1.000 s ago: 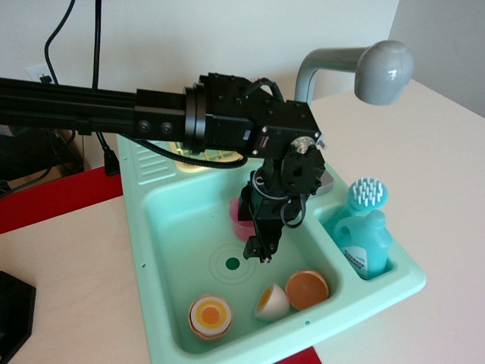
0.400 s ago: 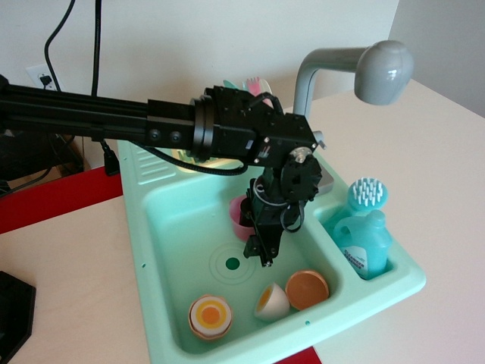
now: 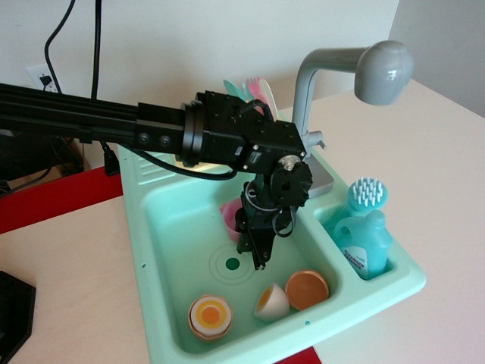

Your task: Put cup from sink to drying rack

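The pink cup (image 3: pixel 229 215) stands in the mint-green sink (image 3: pixel 168 227), near the back of the basin above the round drain mark. Only its left part shows, because the gripper covers the rest. My black gripper (image 3: pixel 255 252) points down into the basin, right in front of and to the right of the cup, with its tips just above the basin floor. The fingers look close together. I cannot tell whether they hold the cup's wall. The pale yellow drying rack (image 3: pixel 180 160) lies behind the sink, mostly hidden by my arm.
A tall grey faucet (image 3: pixel 356 72) stands at the back right. Three egg pieces (image 3: pixel 261 301) lie at the front of the basin. A teal bottle (image 3: pixel 367 241) and brush (image 3: pixel 368 194) fill the right compartment. Pink and teal utensils (image 3: pixel 246 89) stick up behind the arm.
The gripper has shifted left and slightly toward the drain mark. The pink cup has also moved a little to the left along with it.
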